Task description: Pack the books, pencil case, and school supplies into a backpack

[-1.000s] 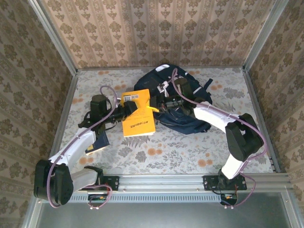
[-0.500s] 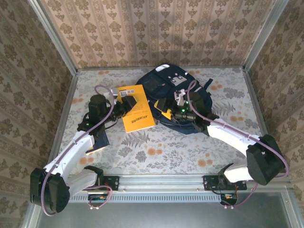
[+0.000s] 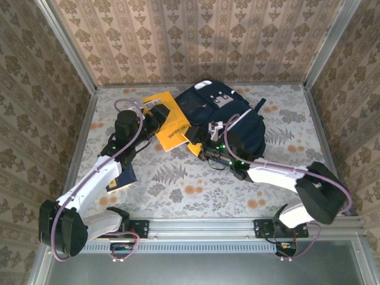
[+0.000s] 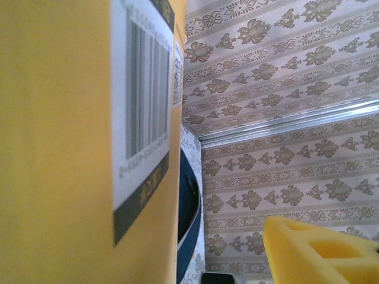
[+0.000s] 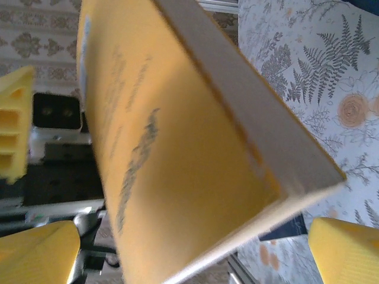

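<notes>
A bright yellow book (image 3: 169,127) hangs tilted above the table, just left of the dark navy backpack (image 3: 237,116). My left gripper (image 3: 155,113) is shut on the book's far left corner. In the left wrist view the book's barcoded cover (image 4: 89,148) takes up the left side, one yellow finger (image 4: 320,248) shows at lower right, and a strip of the backpack (image 4: 189,207) lies behind. My right gripper (image 3: 203,148) is open at the book's near right corner. Its two pads stand wide on either side of the book (image 5: 177,154) without touching it.
A dark navy book (image 3: 123,177) lies on the floral table under my left arm. Patterned walls close in the back and both sides, and a metal rail (image 3: 202,228) runs along the near edge. Bare table (image 3: 196,190) lies in front of the backpack.
The right gripper moved in to the yellow book's right edge, open wide, with the book between its pads. The left gripper carried the book up and back-left, turning it.
</notes>
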`<state>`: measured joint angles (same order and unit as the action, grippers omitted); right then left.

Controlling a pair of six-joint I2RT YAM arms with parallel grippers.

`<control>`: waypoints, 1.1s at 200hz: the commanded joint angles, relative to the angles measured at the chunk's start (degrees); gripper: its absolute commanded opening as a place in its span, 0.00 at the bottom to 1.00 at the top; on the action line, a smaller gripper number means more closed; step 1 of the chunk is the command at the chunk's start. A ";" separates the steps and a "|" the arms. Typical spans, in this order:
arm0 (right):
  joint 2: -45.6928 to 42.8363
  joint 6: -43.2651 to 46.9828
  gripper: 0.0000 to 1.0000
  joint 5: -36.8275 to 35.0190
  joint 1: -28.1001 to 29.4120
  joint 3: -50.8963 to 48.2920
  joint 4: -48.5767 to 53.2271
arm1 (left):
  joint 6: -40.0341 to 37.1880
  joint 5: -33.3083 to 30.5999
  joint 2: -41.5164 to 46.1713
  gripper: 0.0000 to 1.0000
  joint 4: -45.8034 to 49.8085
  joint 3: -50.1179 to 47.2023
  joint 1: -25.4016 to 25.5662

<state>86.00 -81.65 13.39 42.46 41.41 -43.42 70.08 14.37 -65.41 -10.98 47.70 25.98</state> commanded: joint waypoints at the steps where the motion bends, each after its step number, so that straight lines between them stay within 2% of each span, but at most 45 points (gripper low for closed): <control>1: 5.35 -5.53 1.00 -3.09 0.74 4.72 -13.75 | 3.80 -3.87 0.11 0.00 -7.06 3.27 2.00; 19: 8.52 -5.74 0.93 -3.98 1.20 7.46 -17.39 | 4.41 -5.43 0.43 0.00 -6.92 2.85 2.75; 36: 8.48 -4.28 0.78 -7.71 1.65 7.64 -17.39 | 5.34 -6.69 0.87 0.00 -6.77 2.07 3.19; 46: 7.78 -3.41 0.64 -10.04 1.83 7.31 -15.96 | 5.66 -7.28 1.14 0.00 -6.63 1.56 3.35; 71: 5.93 -2.44 0.13 -13.53 1.94 6.32 -12.68 | 5.82 -8.48 1.52 0.00 -4.32 0.81 4.03; 80: 5.30 -1.99 0.00 -13.96 1.94 6.05 -11.36 | 5.85 -8.39 1.43 0.08 -3.46 0.71 4.08; 89: 4.59 -1.72 0.00 -14.46 1.98 5.65 -10.35 | 5.86 -8.28 1.25 0.22 -2.73 0.59 4.21; 103: 3.78 -1.32 0.00 -14.83 1.86 4.70 -9.91 | 5.49 -7.80 0.92 0.50 -2.00 0.51 4.26; 122: 2.69 -1.24 0.00 -14.50 1.14 3.37 -9.81 | 4.29 -7.26 0.64 0.65 -0.28 0.70 4.26; 186: -4.42 2.14 0.00 -12.20 -2.77 -1.23 -4.42 | -3.57 -7.71 2.30 0.87 8.93 1.12 4.21; 197: -5.91 4.36 0.00 -10.32 -4.13 -1.07 -0.17 | -6.73 -7.47 2.24 0.87 11.38 2.09 4.17; 220: -14.55 11.17 0.00 -8.64 -7.27 -1.17 12.24 | -15.15 -5.91 -0.40 0.87 17.11 6.36 4.17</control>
<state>81.12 -78.63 2.33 37.95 39.42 -39.16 65.71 6.85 -64.77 -0.86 48.97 30.13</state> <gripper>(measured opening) 0.197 0.873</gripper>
